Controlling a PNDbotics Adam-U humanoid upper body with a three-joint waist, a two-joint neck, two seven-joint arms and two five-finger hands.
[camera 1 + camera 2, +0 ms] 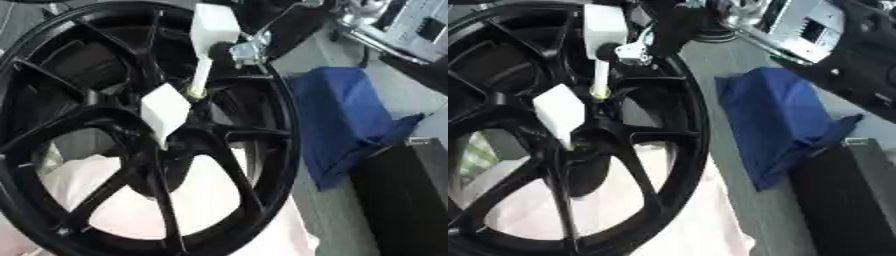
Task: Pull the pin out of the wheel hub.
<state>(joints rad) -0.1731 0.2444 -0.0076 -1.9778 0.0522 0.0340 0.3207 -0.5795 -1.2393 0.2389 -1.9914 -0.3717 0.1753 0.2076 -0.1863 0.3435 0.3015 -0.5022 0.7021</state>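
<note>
Black wheel [131,130] fills the foreground; above its hub, the right hand [249,47] pinches a white pin [200,75], blue cloth [350,120] beside.

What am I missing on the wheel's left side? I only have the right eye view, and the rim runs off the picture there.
Observer: In the left eye view the wheel's left rim also runs along and off the picture's edge for much of its curve.
Operator: And the lower left corner, under it?
Observer: There the white sheet that lies beneath shows as a pale patch outside the rim, in the bottom left corner of the left eye view.
</note>
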